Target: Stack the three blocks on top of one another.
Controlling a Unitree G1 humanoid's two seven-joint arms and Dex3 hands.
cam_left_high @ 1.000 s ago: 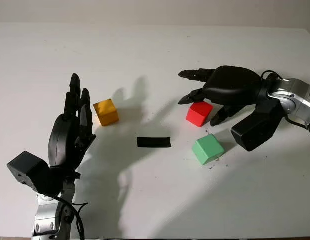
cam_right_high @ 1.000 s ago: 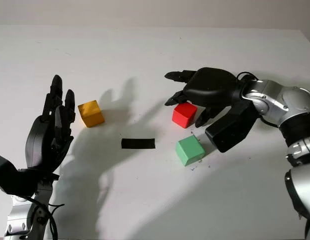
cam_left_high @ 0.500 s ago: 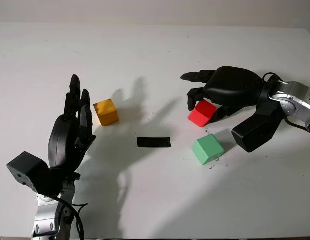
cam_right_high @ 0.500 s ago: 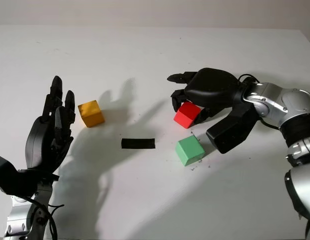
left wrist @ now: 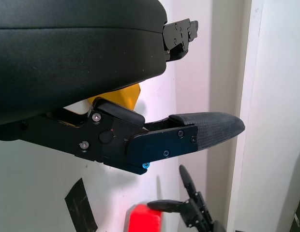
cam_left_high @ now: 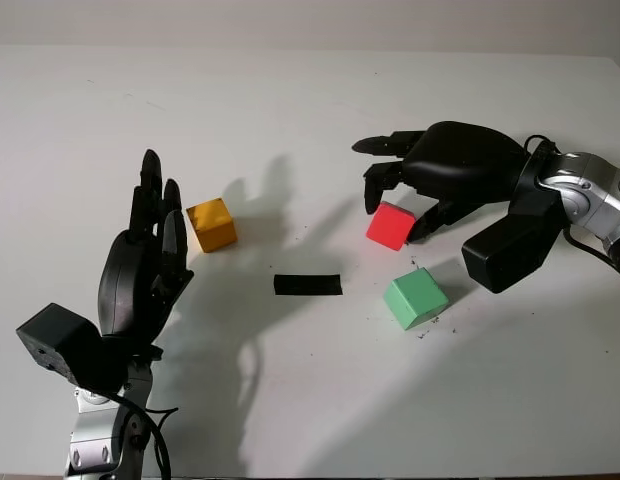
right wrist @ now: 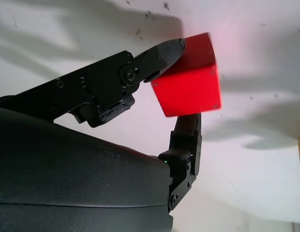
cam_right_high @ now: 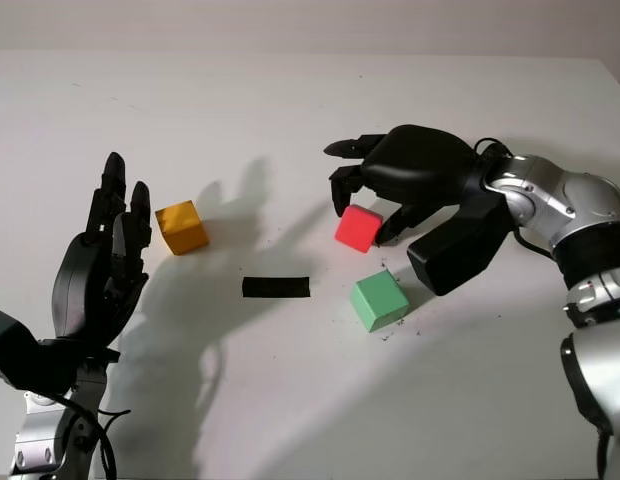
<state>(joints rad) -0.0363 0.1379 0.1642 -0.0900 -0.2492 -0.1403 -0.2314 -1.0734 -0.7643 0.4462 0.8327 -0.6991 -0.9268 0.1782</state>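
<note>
Three blocks are in play on your white tabletop point(cam_left_high: 310, 110), none stacked yet. Nearest you, at about 8 o'clock, the left hand point(cam_left_high: 140, 275) is open, holding nothing, parked just short of the yellow block point(cam_left_high: 212, 224). Toward the middle lies a black tape strip point(cam_left_high: 307, 285), and at 4 o'clock of it sits the green block point(cam_left_high: 415, 298). Farther out, at 2 o'clock, your right hand point(cam_left_high: 455, 180) has its fingers point(right wrist: 162, 53) clamped on the red block point(cam_left_high: 390, 225), which looks tilted and just off the surface. You seem to be at the first pick-up; next, judge a carry left to the black tape strip, square the red one, and set it down level.
</note>
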